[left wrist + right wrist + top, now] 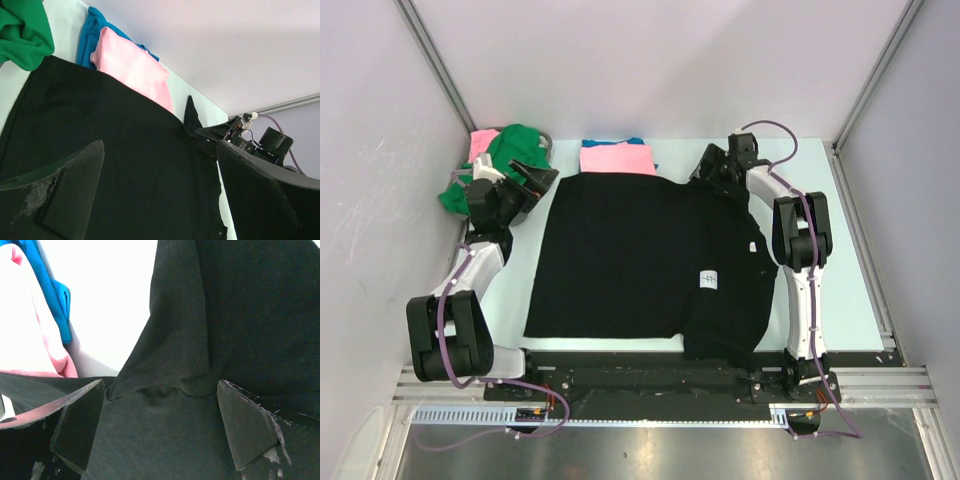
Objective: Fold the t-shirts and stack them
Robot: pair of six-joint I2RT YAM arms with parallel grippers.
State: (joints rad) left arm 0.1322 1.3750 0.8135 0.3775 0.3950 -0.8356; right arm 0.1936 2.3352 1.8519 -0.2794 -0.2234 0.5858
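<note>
Broadly, the black t-shirt (630, 260) takes up the middle of the pale surface (845, 260). It is spread flat and matte, and its near right part reaches the dark base plate (620, 365) at 6 o'clock. Its left edge runs straight from 10 to 7 o'clock with a bare strip beside it. The right side is doubled over toward 4 o'clock, where a small white label (710, 280) shows. Open room lies mainly at 3 o'clock, a bare band beyond the right arm, up to the grey wall (920, 200).

At 12 o'clock a folded pink t-shirt (617, 159) lies square on a blue t-shirt (636, 142), whose edge peeps out behind it. The pink one's near edge meets the black shirt's far edge. At 10 to 11 o'clock a green t-shirt (515, 148) sits crumpled in the corner, soft and lumpy, with a scrap of pink cloth (483, 143) behind it.

The left end effector (535, 180) hovers at the black shirt's 10 o'clock corner, just beside the green heap, its fingers spread wide with nothing between them. The right end effector (715, 165) is at the 1 o'clock corner, likewise spread apart and clamping nothing. Its wrist view shows a fold of black knit (175, 340) rising to a peak ahead of the scuffed fingertips (247, 435), with a stitched seam along its edge.
</note>
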